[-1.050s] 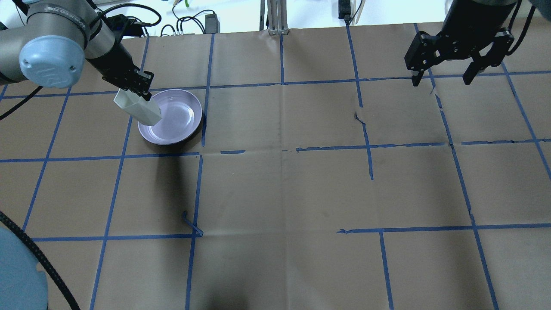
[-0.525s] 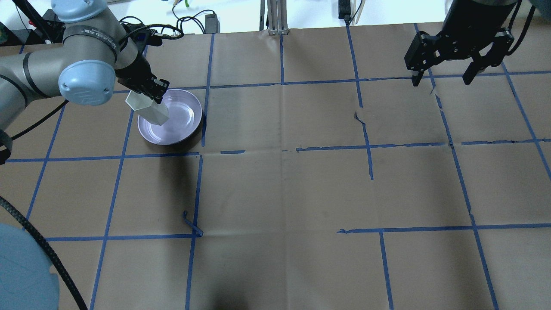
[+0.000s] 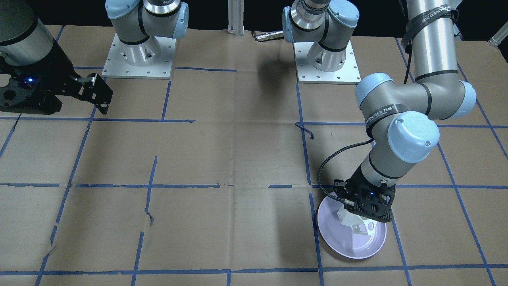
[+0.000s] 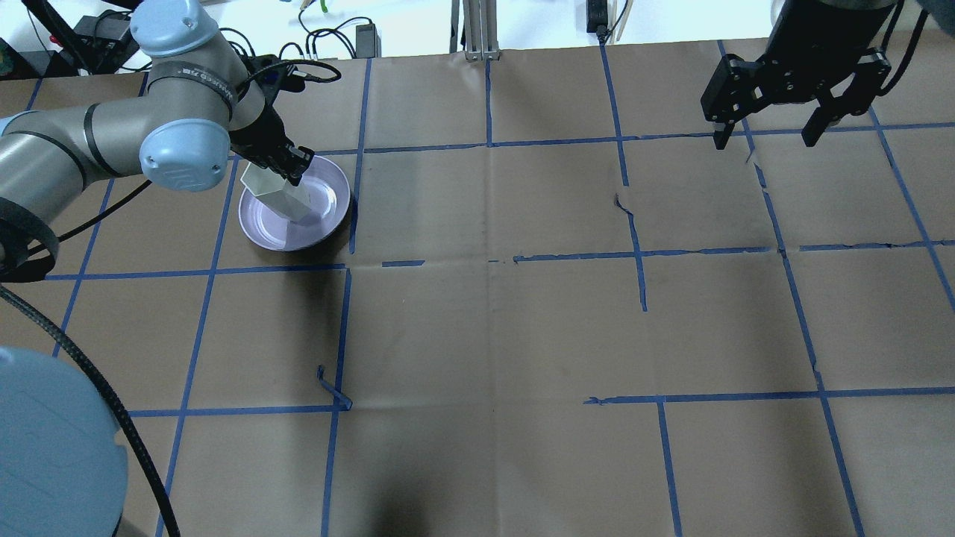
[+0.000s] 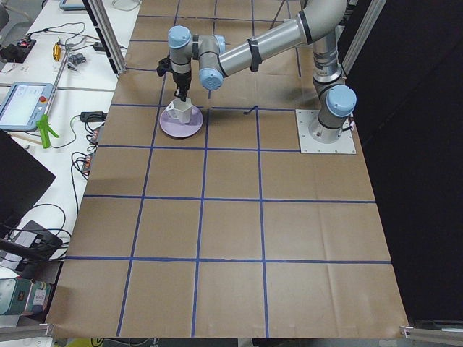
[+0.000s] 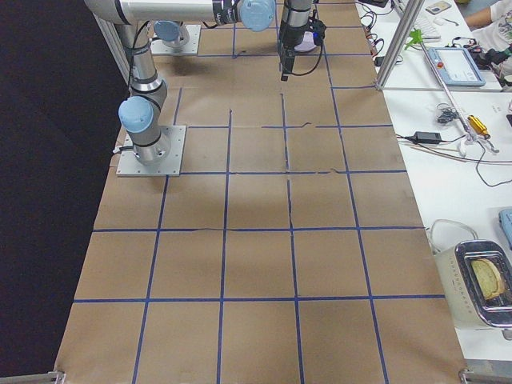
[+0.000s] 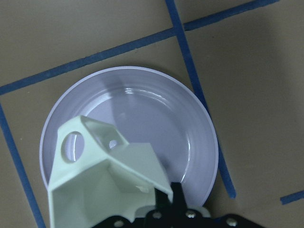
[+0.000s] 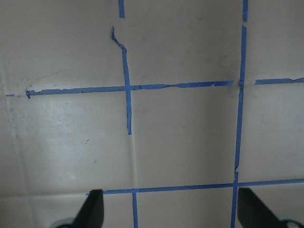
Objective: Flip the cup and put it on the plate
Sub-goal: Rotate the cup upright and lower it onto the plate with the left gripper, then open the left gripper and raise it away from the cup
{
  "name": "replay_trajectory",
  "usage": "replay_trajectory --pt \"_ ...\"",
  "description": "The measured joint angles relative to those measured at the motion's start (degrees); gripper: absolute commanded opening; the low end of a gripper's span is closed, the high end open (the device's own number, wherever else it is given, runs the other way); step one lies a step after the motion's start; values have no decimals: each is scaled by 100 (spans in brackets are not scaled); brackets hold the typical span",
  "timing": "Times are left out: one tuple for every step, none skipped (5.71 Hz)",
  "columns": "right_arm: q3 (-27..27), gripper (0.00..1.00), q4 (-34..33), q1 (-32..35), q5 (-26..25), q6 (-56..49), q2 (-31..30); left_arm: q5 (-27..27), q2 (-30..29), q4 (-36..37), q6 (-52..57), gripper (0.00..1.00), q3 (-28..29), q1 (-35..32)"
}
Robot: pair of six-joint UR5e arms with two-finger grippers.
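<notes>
As the left hand [image 4: 289, 164], clamped on the small white faceted cup [image 4: 282, 198], swung inward, the tilted cup came nearer the middle of the round glossy lavender plate [image 4: 329, 210]; set-down looked close.

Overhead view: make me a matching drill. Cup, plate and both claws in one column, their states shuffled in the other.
Column 1
1. cup
2. plate
3. left claw
4. right claw

Column 2
A. open, holding nothing
B. lavender, lying under the cup
C. shut on the cup
D. white, held tilted over the plate

Pairs: 1-D, 2-B, 3-C, 4-A
</notes>
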Motion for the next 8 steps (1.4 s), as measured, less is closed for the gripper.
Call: replay_trajectory --pt "0 100 0 0 0 0 0 8 -31 5 -1 63 -13 -15" --pt "0 100 0 0 0 0 0 11 -42 3 -2 96 -19 -16" --pt "0 100 0 0 0 0 0 9 -47 8 -5 99 -13 -14" --pt "0 100 0 0 0 0 0 7 -9 -18 -23 99 36 -9" --pt "0 100 0 0 0 0 0 4 111 -173 -66 99 113 -20" --pt "0 100 0 0 0 0 1 1 299 -531 -194 99 240 -38" --pt "0 100 0 0 0 0 1 10 493 -1122 -394 99 489 -47" --pt "0 100 0 0 0 0 1 26 683 -1835 -695 99 821 -56"
